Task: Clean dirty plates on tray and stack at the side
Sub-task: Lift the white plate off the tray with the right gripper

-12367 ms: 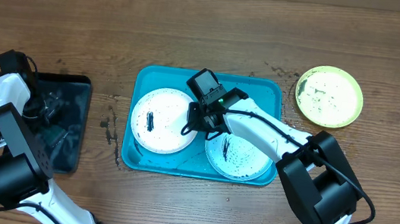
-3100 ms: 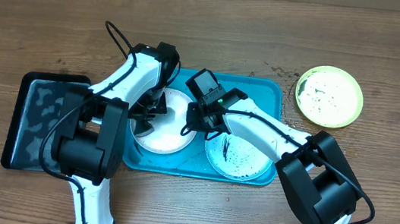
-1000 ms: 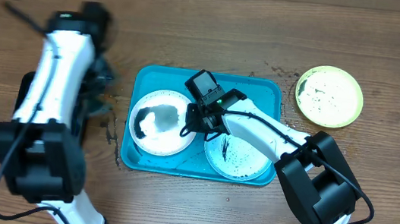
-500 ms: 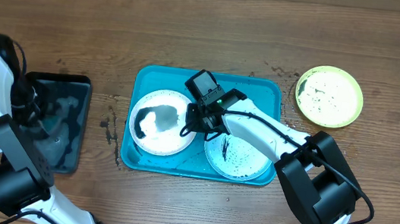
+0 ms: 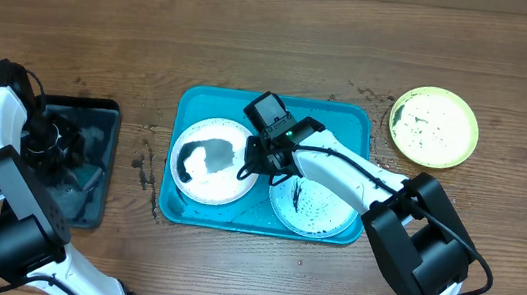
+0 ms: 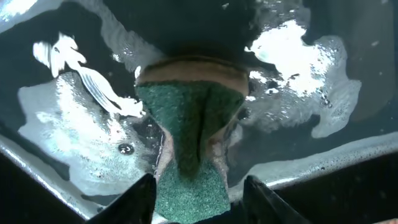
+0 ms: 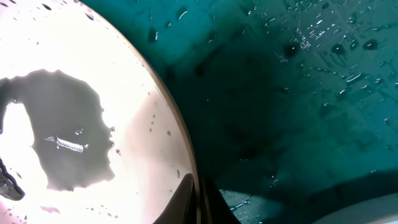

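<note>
The turquoise tray (image 5: 342,122) holds two white plates. The left white plate (image 5: 209,161) has a dark wet patch; my right gripper (image 5: 250,163) is shut on its right rim, seen in the right wrist view (image 7: 198,200) with the plate (image 7: 74,106) and tray floor (image 7: 298,93). The right white plate (image 5: 316,209) has black specks. The yellow-green plate (image 5: 434,126) lies on the table at the far right. My left gripper (image 5: 55,140) is over the black tray (image 5: 86,201), shut on a green sponge (image 6: 189,149) in the left wrist view (image 6: 198,202).
The black tray (image 6: 323,168) holds foamy water. Dark specks and smears lie on the wood (image 5: 143,168) between the two trays and near the yellow-green plate.
My left arm has swung from the left plate back to the black tray with the sponge. The plate now shows a dark wet patch. The right arm has not moved.
</note>
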